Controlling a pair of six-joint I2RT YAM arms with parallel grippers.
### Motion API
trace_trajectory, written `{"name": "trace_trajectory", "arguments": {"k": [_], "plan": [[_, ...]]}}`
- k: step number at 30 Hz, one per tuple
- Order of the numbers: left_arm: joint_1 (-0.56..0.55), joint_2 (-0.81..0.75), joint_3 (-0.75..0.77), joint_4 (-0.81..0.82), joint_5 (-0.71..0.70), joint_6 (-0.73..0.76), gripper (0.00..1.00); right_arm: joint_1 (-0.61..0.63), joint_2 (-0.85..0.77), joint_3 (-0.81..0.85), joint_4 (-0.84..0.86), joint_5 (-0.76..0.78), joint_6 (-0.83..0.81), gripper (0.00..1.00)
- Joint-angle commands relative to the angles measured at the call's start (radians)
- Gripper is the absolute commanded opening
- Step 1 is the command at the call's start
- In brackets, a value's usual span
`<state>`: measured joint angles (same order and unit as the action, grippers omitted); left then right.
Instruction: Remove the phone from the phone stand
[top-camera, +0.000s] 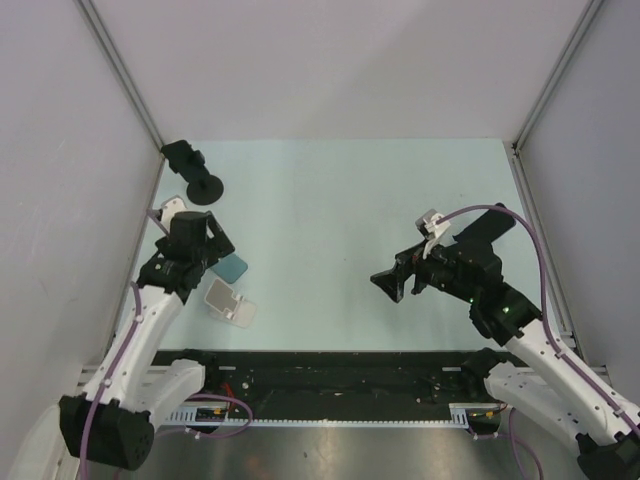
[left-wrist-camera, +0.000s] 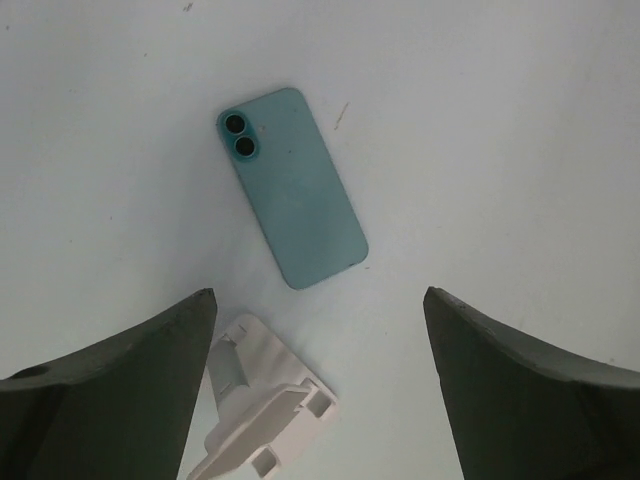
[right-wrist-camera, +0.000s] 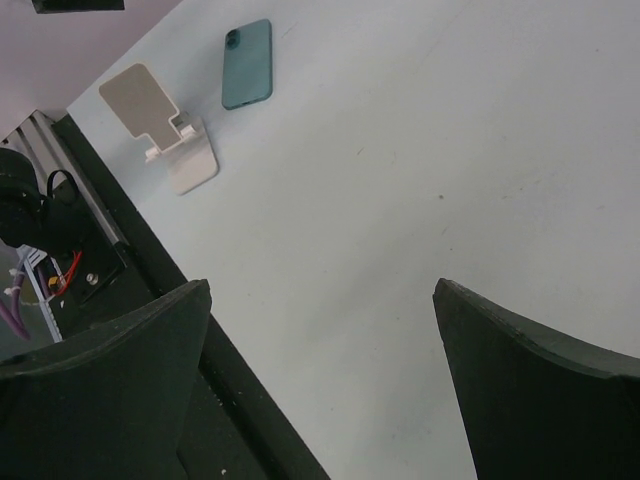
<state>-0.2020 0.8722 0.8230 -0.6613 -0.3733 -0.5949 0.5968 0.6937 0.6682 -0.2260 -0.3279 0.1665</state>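
1. Teal phone lies flat, camera side up, on the table, just beside the white phone stand; no readable writing.
2. Left gripper hangs released above both.
3. Right gripper gapes over open table.

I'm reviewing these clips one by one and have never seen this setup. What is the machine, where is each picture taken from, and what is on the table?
Two robot arms are bolted at the table's near edge. The overhead picture looks down from behind them; the other two come from a camera on each wrist, so the dark shapes at their bottom corners are that arm's own fingers.

On the pale table a teal phone lies flat, camera side up, apart from a white phone stand beside it. A black object sits in the far left corner.

The left hand hangs open above the phone, holding nothing. The right hand is open and empty too, well off to the side.
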Motion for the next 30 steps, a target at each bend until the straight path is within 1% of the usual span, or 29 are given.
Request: {"name": "trace_trajectory", "arguments": {"k": [1, 3, 4, 5, 7, 8, 11, 12, 13, 15, 18, 22, 30], "plan": [[0.064, 0.149, 0.076, 0.014, -0.007, -0.028, 0.91, 0.009, 0.018, 0.002, -0.013, 0.016, 0.028, 1.00], [0.082, 0.207, 0.094, 0.014, -0.015, -0.042, 1.00, 0.009, 0.035, 0.002, -0.039, 0.079, 0.053, 1.00], [0.107, 0.232, 0.108, 0.014, -0.010, -0.057, 1.00, 0.008, 0.043, 0.004, -0.047, 0.098, 0.071, 1.00], [0.124, 0.288, 0.116, 0.014, -0.006, -0.089, 1.00, 0.008, 0.052, 0.005, -0.058, 0.113, 0.073, 1.00], [0.165, 0.341, 0.140, 0.014, 0.020, -0.118, 1.00, 0.006, 0.076, 0.007, -0.079, 0.110, 0.083, 1.00], [0.176, 0.399, 0.149, 0.015, 0.030, -0.132, 1.00, 0.009, 0.082, 0.007, -0.084, 0.112, 0.091, 1.00], [0.199, 0.494, 0.197, 0.014, 0.057, -0.118, 1.00, 0.009, 0.107, 0.007, -0.095, 0.121, 0.128, 1.00], [0.199, 0.564, 0.226, 0.014, 0.066, -0.112, 1.00, 0.009, 0.113, 0.007, -0.096, 0.125, 0.134, 1.00], [0.226, 0.595, 0.240, 0.015, 0.073, -0.108, 1.00, 0.009, 0.122, 0.007, -0.096, 0.127, 0.139, 1.00], [0.234, 0.684, 0.274, 0.015, 0.094, -0.106, 1.00, 0.009, 0.132, 0.007, -0.096, 0.142, 0.157, 1.00], [0.242, 0.772, 0.323, 0.015, 0.103, -0.118, 1.00, 0.011, 0.150, 0.007, -0.096, 0.156, 0.183, 1.00], [0.248, 0.847, 0.366, 0.014, 0.091, -0.132, 1.00, 0.017, 0.167, 0.007, -0.111, 0.168, 0.199, 1.00], [0.270, 0.956, 0.392, 0.014, 0.117, -0.177, 1.00, 0.011, 0.210, 0.008, -0.111, 0.150, 0.148, 1.00]]}}
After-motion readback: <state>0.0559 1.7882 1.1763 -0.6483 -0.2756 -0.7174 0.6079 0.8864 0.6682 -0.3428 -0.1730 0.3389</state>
